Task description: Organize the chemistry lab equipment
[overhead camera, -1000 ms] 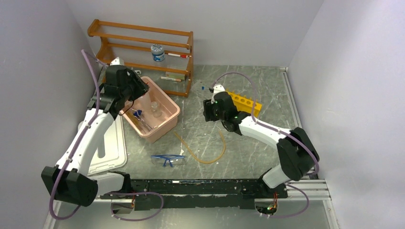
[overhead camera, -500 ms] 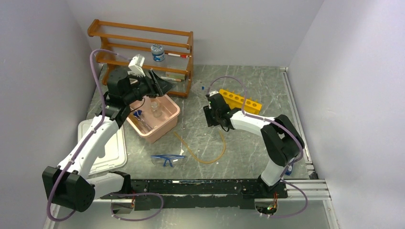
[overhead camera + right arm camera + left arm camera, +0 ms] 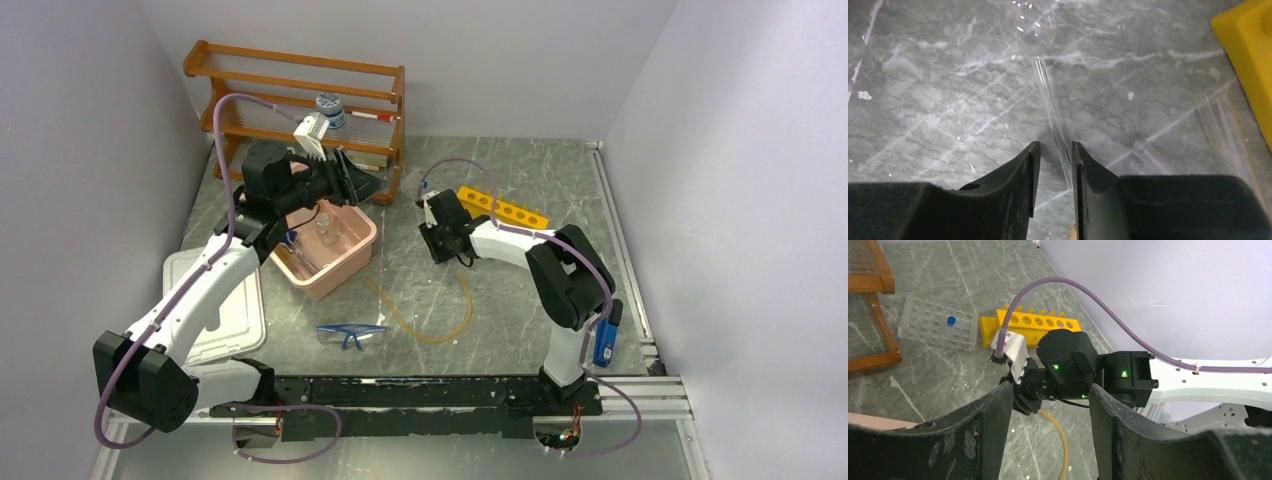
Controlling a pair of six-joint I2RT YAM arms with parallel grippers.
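My right gripper (image 3: 448,255) is low over the table, just left of the yellow holed rack (image 3: 505,212). In the right wrist view its jaws (image 3: 1055,150) stand narrowly apart. The thin stem (image 3: 1050,107) of a clear round glass flask (image 3: 1030,25) lies on the table between them, near the right finger. My left gripper (image 3: 355,185) is open and empty in the air over the far edge of the pink tub (image 3: 345,268). It faces the right arm (image 3: 1068,365). Blue-framed goggles (image 3: 350,334) and amber tubing (image 3: 430,325) lie on the table in front.
A wooden shelf rack (image 3: 300,100) with a jar (image 3: 329,108) stands at the back left. A white lidded box (image 3: 225,310) lies left of the tub, which holds small glassware. A clear holed rack (image 3: 938,327) with one blue-capped tube (image 3: 951,320) lies by the yellow rack (image 3: 1033,325).
My left gripper has swung right from the tub's left side to its far edge. My right gripper has moved down, and that arm's elbow has folded in.
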